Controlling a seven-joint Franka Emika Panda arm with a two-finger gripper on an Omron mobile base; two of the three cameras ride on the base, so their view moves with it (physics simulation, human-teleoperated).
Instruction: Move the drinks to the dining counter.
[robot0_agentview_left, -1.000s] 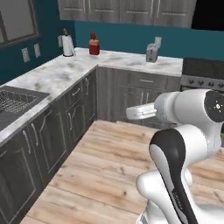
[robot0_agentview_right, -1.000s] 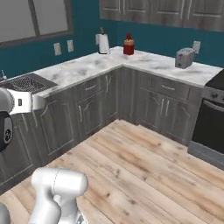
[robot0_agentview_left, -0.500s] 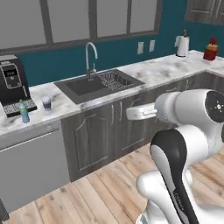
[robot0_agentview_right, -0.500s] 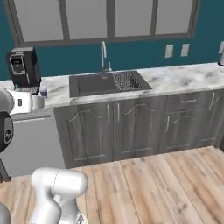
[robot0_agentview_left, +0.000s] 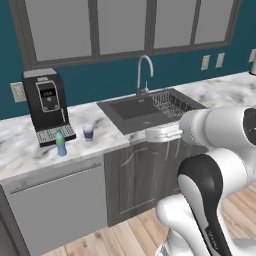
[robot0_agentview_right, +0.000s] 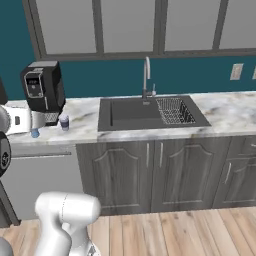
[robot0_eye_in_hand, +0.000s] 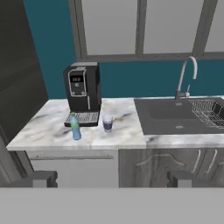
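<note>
Drinks visible: a small blue-green bottle (robot0_eye_in_hand: 76, 127) and a lidded cup (robot0_eye_in_hand: 107, 123), standing on the marble worktop (robot0_eye_in_hand: 48, 127) before the coffee machine (robot0_eye_in_hand: 82, 93). Both are judged light, rigid and tippable; grasp each mid-body. No legible labels. The gripper (robot0_eye_in_hand: 111, 178) is fully open, holding nothing.

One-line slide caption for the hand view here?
Open gripper faces a marble worktop where a small blue-green bottle and lidded cup stand before the coffee machine, left of the sink.
</note>
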